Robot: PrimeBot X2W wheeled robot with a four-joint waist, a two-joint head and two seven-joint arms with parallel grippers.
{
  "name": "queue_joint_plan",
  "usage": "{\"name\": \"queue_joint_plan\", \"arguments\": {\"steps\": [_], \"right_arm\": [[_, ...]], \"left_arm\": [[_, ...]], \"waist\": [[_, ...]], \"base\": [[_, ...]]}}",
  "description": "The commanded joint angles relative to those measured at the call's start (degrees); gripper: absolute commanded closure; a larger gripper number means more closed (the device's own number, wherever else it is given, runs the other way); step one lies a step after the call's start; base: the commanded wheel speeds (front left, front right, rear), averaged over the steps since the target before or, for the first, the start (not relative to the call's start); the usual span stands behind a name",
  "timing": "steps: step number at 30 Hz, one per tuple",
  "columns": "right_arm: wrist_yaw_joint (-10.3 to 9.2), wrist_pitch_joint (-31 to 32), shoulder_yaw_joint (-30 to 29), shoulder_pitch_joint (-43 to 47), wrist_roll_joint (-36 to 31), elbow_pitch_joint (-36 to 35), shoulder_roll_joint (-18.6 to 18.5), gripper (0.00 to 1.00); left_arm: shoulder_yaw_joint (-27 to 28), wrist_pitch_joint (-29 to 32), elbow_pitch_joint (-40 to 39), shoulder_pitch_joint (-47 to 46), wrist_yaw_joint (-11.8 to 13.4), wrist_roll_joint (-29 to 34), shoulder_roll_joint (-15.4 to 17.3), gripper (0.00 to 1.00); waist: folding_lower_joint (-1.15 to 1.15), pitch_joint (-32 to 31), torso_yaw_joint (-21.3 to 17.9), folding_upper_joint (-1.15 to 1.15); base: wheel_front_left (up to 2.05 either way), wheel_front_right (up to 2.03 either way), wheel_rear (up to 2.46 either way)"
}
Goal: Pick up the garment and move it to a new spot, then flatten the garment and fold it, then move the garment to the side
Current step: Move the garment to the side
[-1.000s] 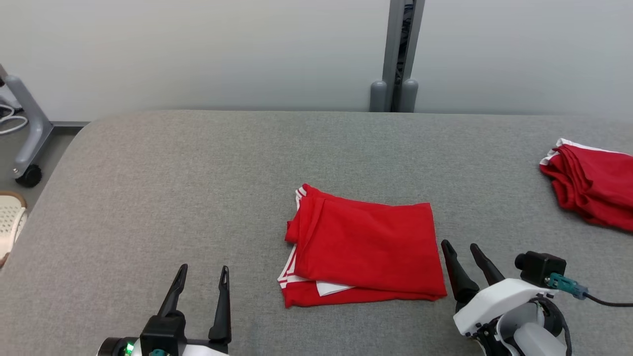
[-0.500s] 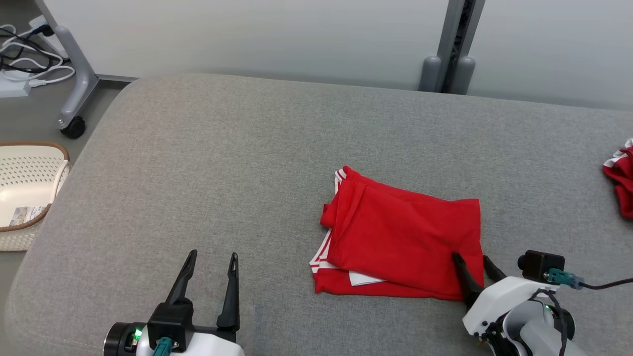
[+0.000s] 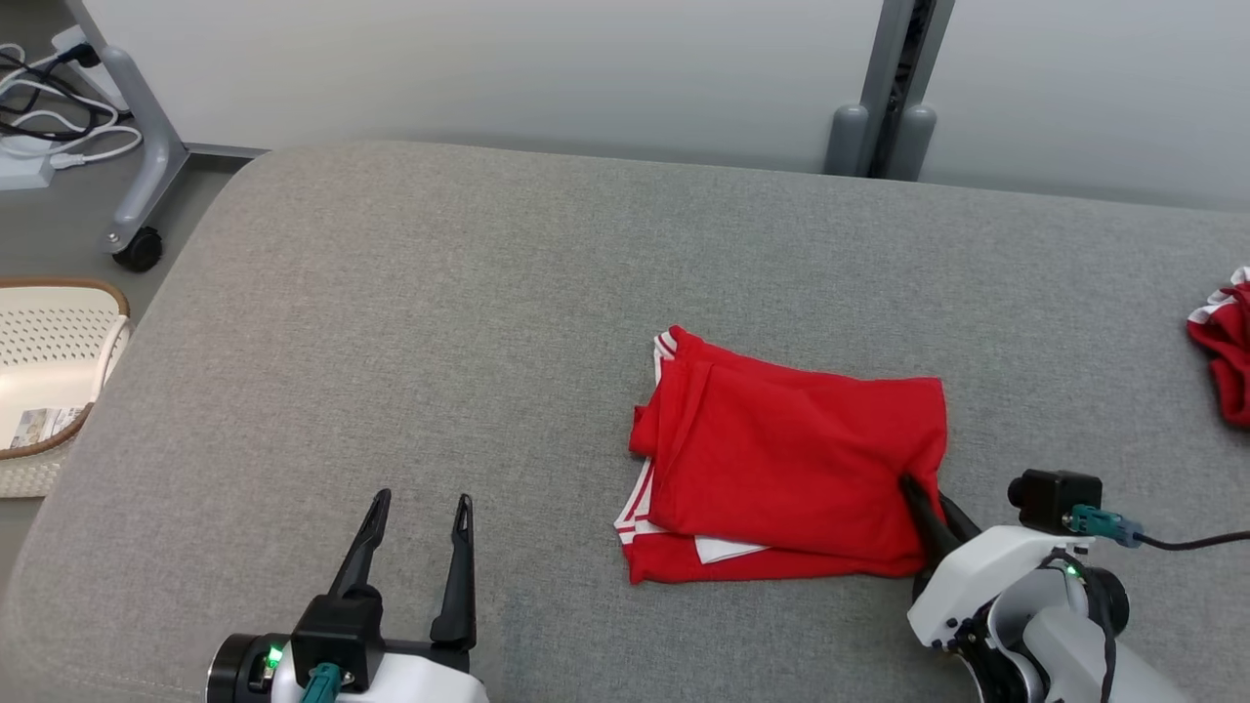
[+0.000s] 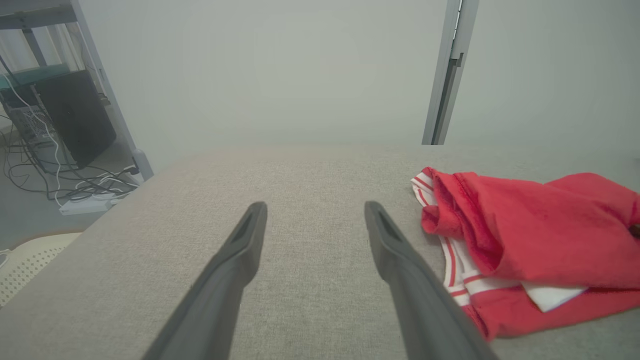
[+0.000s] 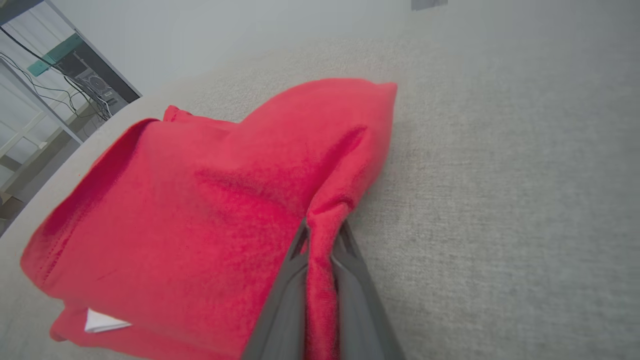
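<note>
now that the right gripper (image 5: pixel 321 231) — spread before — is pinched onto the folded garment (image 3: pixel 781 469), it can be moved aside.

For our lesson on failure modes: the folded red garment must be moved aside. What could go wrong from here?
1. The right end effector pinches only one edge of the folded garment; lifting may let its layers fall open.
2. The left end effector stands open, apart from the cloth, so the striped side may drag.
3. A second garment lies at the far right; the two could tangle.
</note>
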Motion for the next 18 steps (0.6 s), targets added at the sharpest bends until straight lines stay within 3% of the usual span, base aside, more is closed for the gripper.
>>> {"name": "queue_joint_plan", "arguments": {"steps": [1,18], "right_arm": [[0.02,0.0,-0.3,-0.8,-1.0,-0.7,-0.7,1.0],[0.02,0.0,-8.3,-1.2,-13.5,-10.0,-0.7,1.0]], "left_arm": [[0.1,-0.2,-0.4,-1.0,0.4,-0.3,0.2,0.0],[0.5,-0.2,-2.2,-2.8,-0.3,0.4,0.2,0.0]], "waist": [[0.0,0.1,-0.5,0.0],[0.0,3.4,-9.3,0.0]], "base": [[0.0,0.0,0.0],[0.0,0.0,0.0]]}}
